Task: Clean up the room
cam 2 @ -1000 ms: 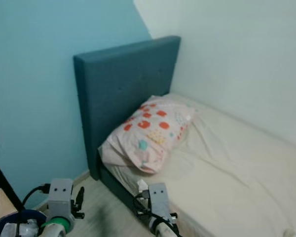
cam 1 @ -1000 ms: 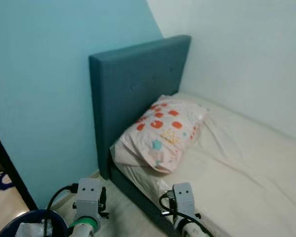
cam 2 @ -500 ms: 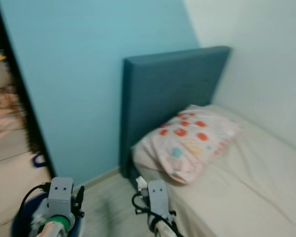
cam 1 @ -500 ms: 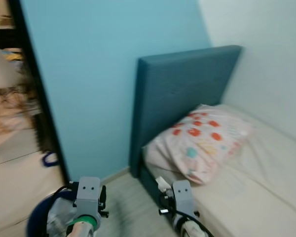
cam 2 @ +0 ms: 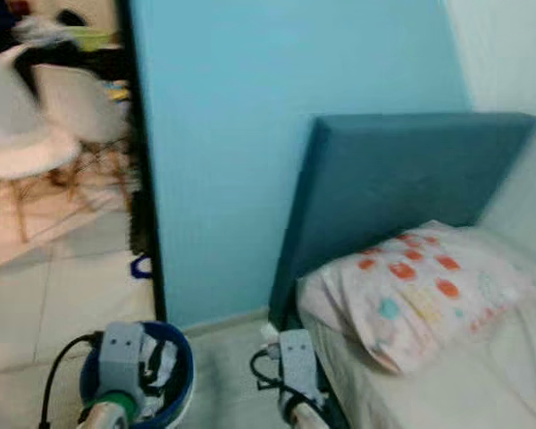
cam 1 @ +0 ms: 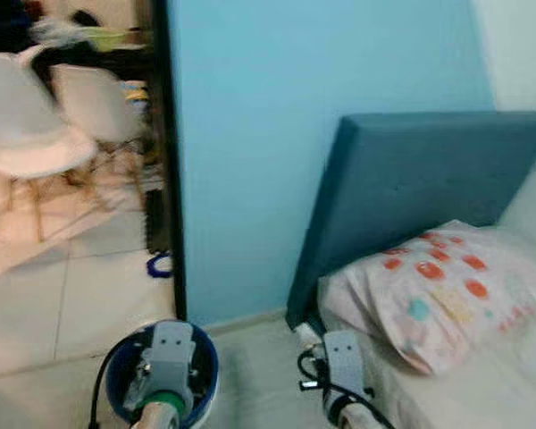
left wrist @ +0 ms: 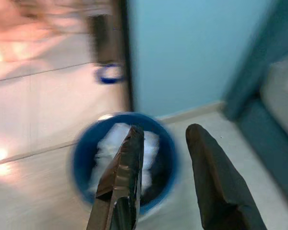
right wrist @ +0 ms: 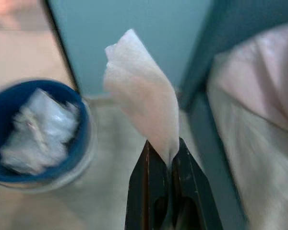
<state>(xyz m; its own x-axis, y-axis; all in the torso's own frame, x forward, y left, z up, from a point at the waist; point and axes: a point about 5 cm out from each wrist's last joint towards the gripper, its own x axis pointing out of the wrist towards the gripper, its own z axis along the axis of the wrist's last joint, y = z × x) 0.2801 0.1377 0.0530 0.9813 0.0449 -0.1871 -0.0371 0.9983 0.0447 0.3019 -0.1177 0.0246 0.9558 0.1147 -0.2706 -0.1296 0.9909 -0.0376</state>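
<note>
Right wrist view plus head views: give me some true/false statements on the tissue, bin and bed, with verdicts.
1. The right gripper has its fingers shut on a white tissue. True.
2. The blue bin stands on the bed. False: it stands on the floor, beside the bed frame.
3. The blue bin already holds white crumpled waste. True.
4. The left gripper grips a tissue too. False: its fingers are apart with nothing between them, above the bin.
5. A patterned pillow lies against the teal headboard. True.
</note>
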